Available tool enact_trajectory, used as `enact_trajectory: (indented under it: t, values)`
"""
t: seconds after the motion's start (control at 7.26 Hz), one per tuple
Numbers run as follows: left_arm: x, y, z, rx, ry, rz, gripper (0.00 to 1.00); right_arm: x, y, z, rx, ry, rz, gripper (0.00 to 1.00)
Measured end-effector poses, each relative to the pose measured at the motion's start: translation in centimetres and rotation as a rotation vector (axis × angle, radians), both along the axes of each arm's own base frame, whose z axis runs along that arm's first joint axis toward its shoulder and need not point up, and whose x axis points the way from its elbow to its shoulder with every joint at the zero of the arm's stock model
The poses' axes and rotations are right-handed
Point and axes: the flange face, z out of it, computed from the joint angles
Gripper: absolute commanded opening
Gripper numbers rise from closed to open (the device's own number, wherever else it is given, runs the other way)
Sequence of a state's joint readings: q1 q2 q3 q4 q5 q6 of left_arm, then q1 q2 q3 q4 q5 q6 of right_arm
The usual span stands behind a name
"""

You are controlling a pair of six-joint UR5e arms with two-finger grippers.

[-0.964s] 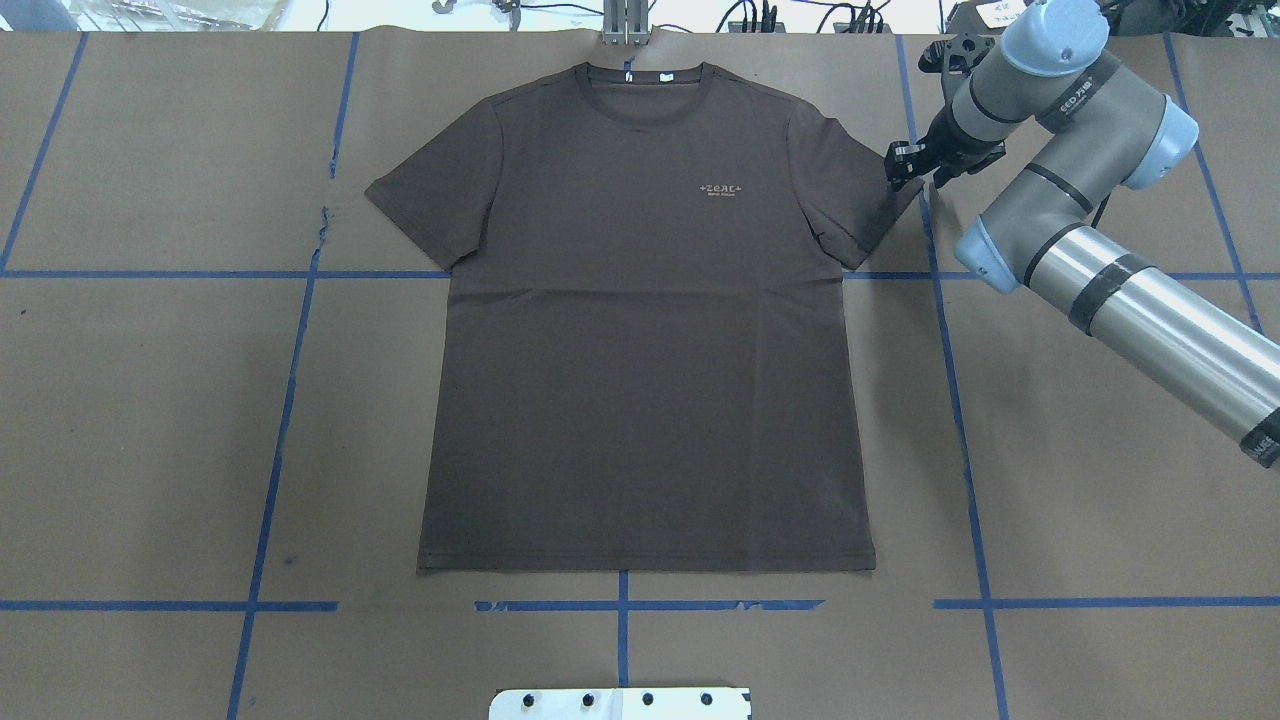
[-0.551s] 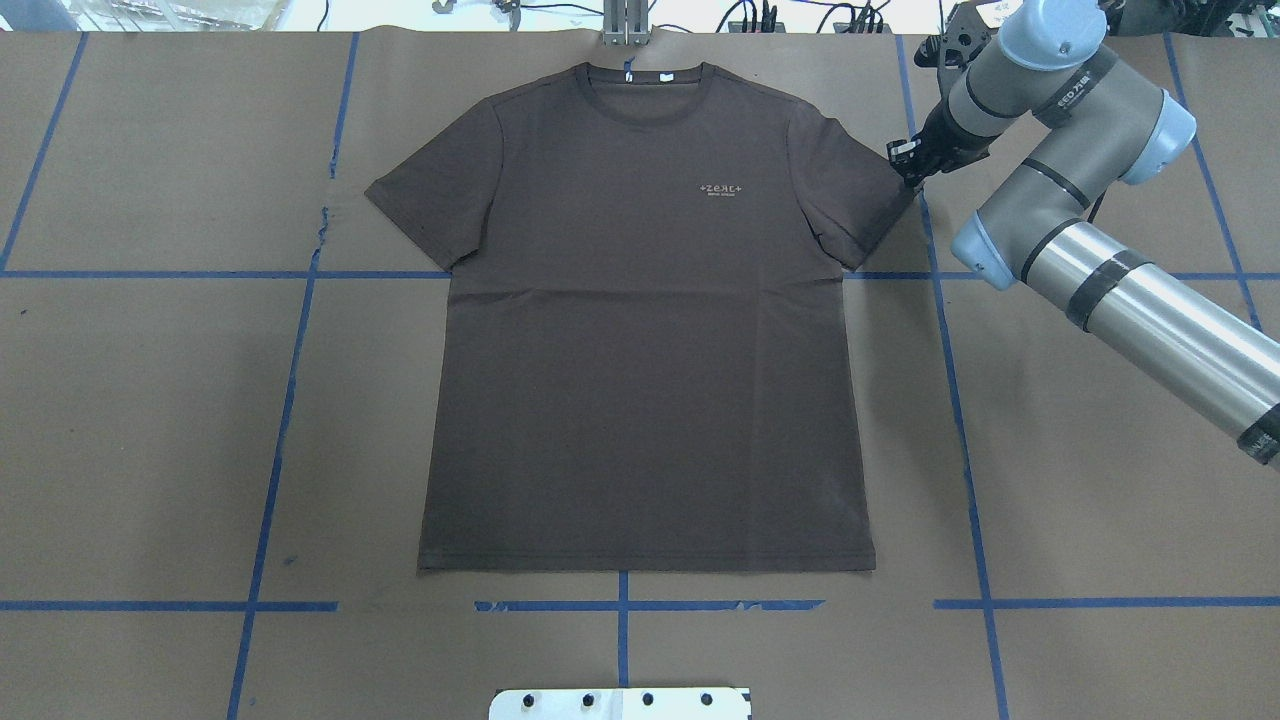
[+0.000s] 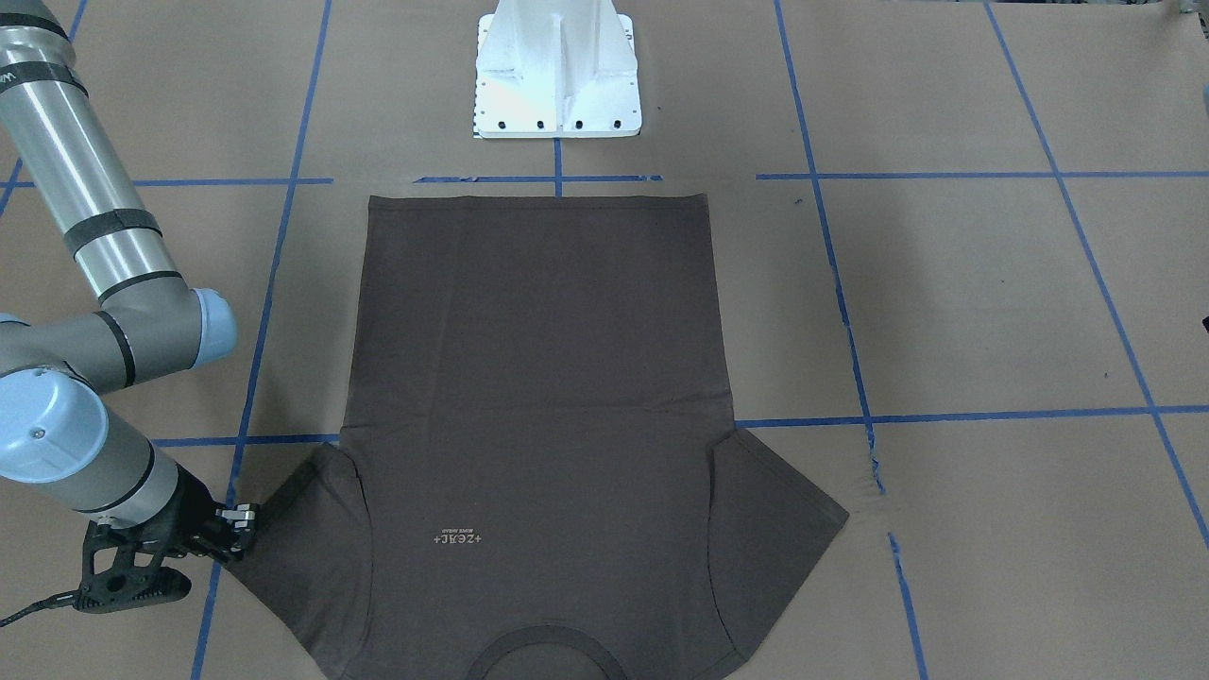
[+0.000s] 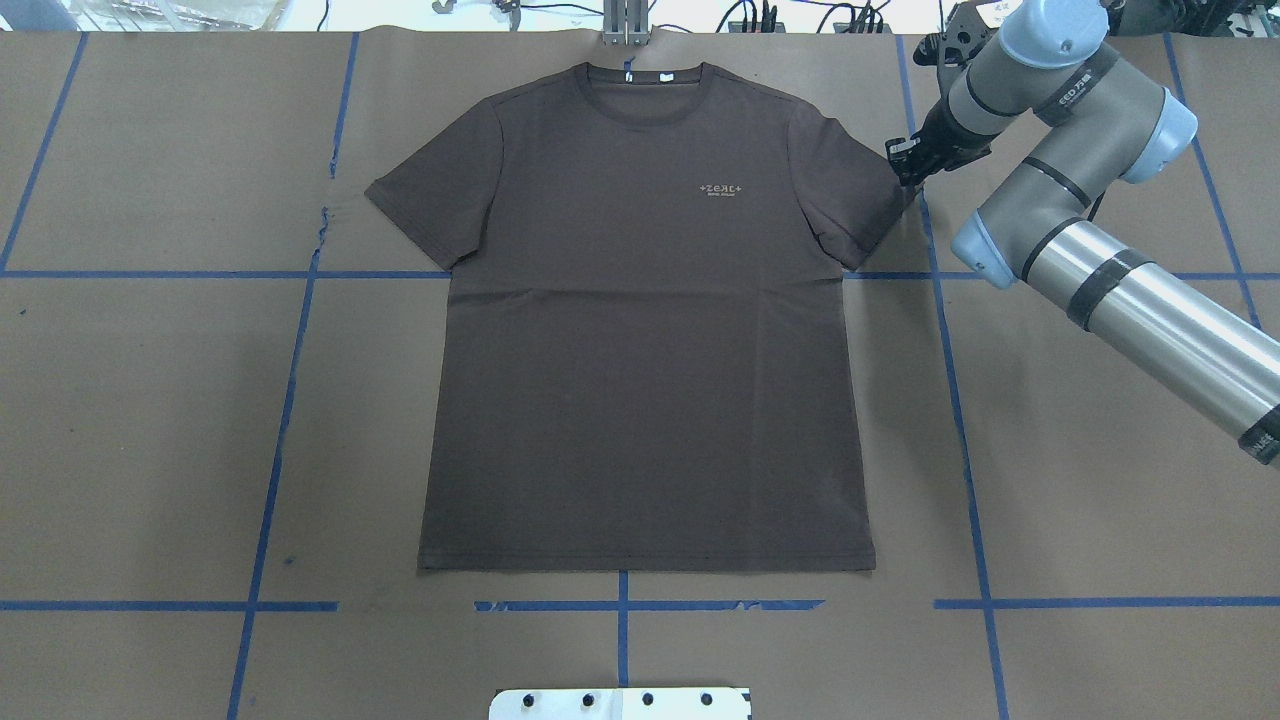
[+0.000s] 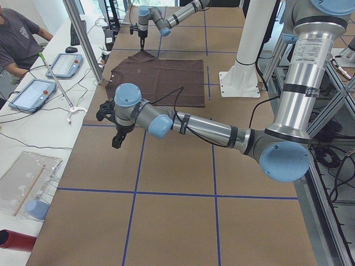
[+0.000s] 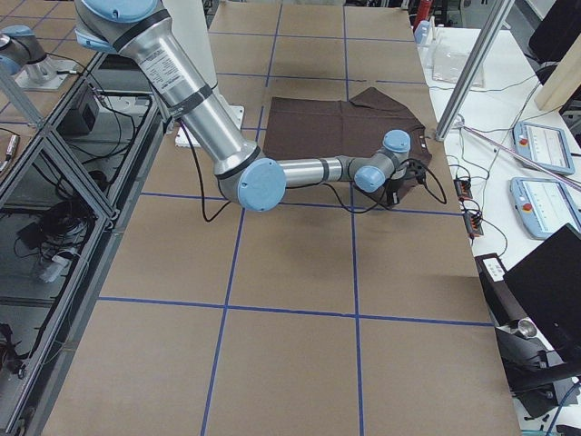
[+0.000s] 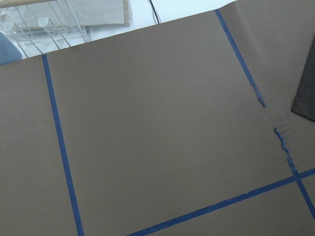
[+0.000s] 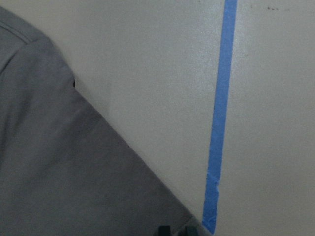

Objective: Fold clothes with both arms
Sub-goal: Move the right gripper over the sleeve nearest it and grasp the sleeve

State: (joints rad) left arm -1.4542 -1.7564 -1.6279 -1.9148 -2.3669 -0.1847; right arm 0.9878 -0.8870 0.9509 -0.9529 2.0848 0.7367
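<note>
As T-shirt lies flat, R gripper at sleeve

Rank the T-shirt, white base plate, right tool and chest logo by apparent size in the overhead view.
1. T-shirt
2. white base plate, counting only its visible strip
3. right tool, possibly nearer the camera
4. chest logo

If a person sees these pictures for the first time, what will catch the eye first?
First the dark brown T-shirt, spread flat, chest up, in the middle of the brown paper table with its blue tape grid. Next the right arm's claw, low at the tip of one sleeve, while the left arm hangs over bare paper, apart from the shirt.
</note>
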Motion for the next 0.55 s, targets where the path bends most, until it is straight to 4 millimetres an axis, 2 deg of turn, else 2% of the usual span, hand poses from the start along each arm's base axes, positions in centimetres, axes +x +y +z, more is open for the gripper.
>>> enact_trajectory:
  t: [0.55]
  values:
    - [0.0, 0.04, -0.21, 0.003, 0.001, 0.0, 1.0, 0.02, 0.01, 0.73, -0.016, 0.008, 0.003, 1.0]
